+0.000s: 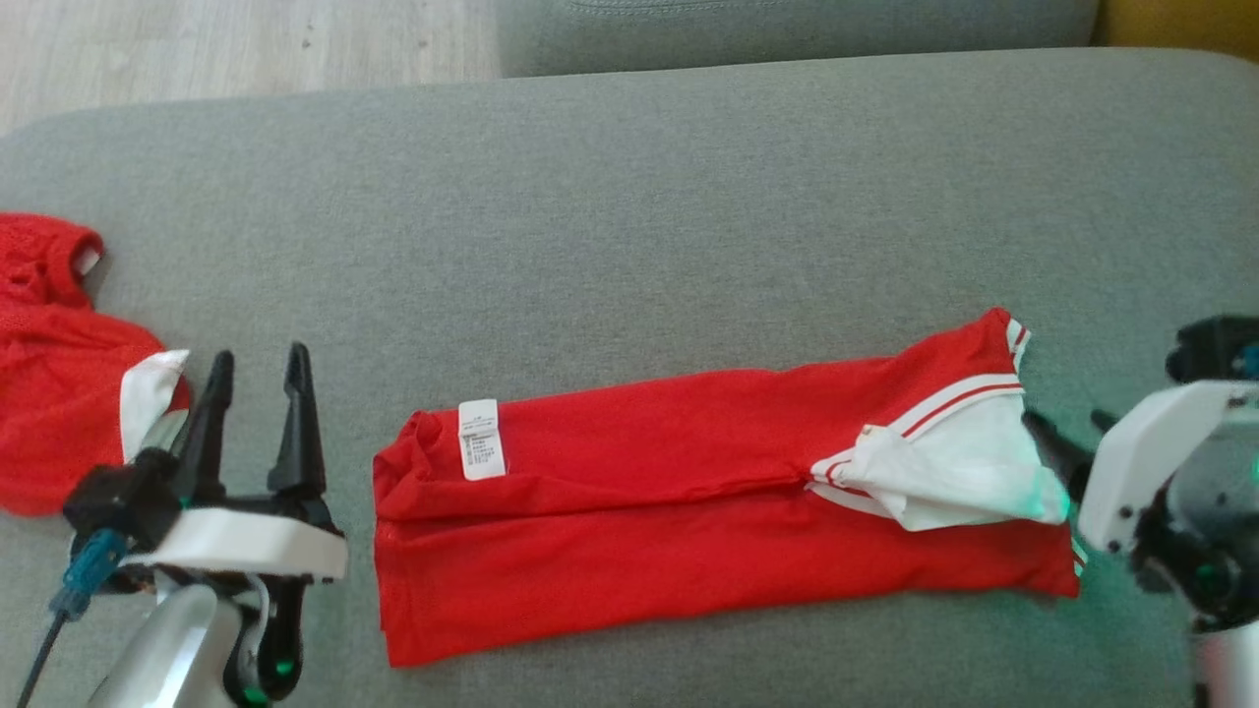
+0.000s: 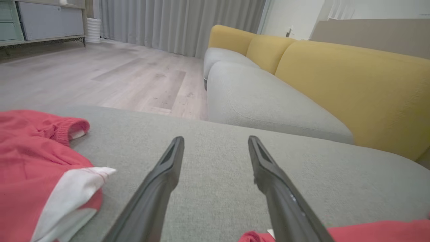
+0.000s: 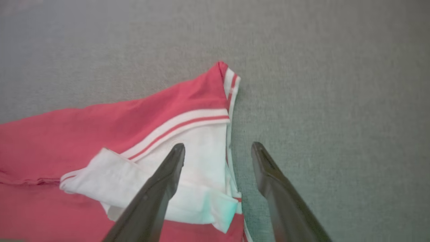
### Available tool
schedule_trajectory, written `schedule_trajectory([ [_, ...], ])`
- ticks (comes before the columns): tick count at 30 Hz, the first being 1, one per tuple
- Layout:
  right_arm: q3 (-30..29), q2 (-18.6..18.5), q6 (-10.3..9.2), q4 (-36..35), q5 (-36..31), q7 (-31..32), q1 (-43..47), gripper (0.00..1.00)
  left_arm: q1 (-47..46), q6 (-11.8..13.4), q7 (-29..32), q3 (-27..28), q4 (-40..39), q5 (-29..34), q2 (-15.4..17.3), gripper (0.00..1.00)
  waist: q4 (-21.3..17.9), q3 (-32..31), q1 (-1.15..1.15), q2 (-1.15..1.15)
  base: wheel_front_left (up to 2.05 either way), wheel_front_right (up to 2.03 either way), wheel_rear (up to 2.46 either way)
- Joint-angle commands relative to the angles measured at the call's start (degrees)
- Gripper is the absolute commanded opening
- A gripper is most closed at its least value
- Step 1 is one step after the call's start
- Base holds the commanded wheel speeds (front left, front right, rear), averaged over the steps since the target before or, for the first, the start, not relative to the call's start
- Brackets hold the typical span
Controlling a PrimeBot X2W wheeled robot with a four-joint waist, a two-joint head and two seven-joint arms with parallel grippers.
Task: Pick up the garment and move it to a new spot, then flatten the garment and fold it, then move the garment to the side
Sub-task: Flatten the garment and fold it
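Observation:
The red garment (image 1: pixel 689 492) lies folded into a long strip across the grey cushion (image 1: pixel 629 197). Its white collar (image 1: pixel 954 472) is at the right end and a white label (image 1: pixel 481 440) at the left end. My left gripper (image 1: pixel 258 359) stands open just left of the garment's left end, nothing between its fingers. In the left wrist view, the left gripper (image 2: pixel 216 139) points over bare cushion, with the garment's edge (image 2: pixel 369 232) at the bottom right. My right gripper (image 1: pixel 1067 421) is open at the collar end. Seen from the right wrist, the right gripper (image 3: pixel 218 146) hovers over the collar's edge (image 3: pixel 201 151), holding nothing.
A second red garment with a white patch (image 1: pixel 59 393) lies crumpled at the cushion's left end, close to my left gripper. Beyond the cushion are another grey seat (image 2: pixel 255 97) with yellow backrests (image 2: pixel 336 77), and wooden floor (image 2: pixel 100 74).

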Motion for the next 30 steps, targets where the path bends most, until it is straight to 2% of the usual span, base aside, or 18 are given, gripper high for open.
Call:
schedule_trajectory([
  [1,-0.15,0.33,0.43,-0.5,-1.73,-0.72,-0.86,1.0,-1.5,0.47,-0.59,3.51,-1.78,1.22,0.76,1.0,0.25,0.18,0.0,0.0,0.0,0.0,0.0],
  [7,-2.3,4.78,0.43,8.01,-7.21,-2.58,-3.29,1.0,-2.38,0.89,-0.6,5.53,-1.55,5.08,-0.23,1.0,1.01,0.75,0.0,0.0,0.0,0.0,0.0],
  [12,-2.3,5.97,0.43,13.5,-10.06,-4.29,-5.3,1.0,-3.54,0.65,-0.6,5.24,-0.73,5.96,-0.67,1.0,1.52,0.89,0.0,0.0,0.0,0.0,0.0],
  [17,-0.55,6.49,0.43,17.39,-10.17,-4.25,-6.59,0.98,-4.68,0.11,-0.6,4.94,0.51,6.16,-0.95,1.0,1.55,0.75,0.0,0.0,0.0,0.0,0.0],
  [18,0.61,6.46,0.43,18.35,-9.41,-3.87,-6.76,0.32,-4.9,-0.09,-0.61,4.84,0.96,6.19,-1.14,1.0,1.42,0.61,0.0,0.0,0.0,0.0,0.0],
  [19,1.19,6.37,0.43,18.48,-8.93,-4.01,-6.87,0.0,-4.94,-0.21,-0.61,4.76,1.13,6.17,-1.24,1.0,1.33,0.56,0.0,0.0,0.0,0.0,0.0],
  [25,3.76,4.06,0.43,15.86,-5.34,-5.82,-7.13,0.0,-4.61,-0.66,-0.61,4.93,1.12,6.16,-1.64,1.0,0.72,0.39,0.0,0.0,0.0,0.0,0.0],
  [30,2.52,1.3,0.43,11.46,-3.38,-6.54,-6.52,0.0,-3.96,-0.91,-0.61,5.24,0.78,6.03,-1.44,1.0,0.47,0.26,0.0,0.0,0.0,0.0,0.0],
])
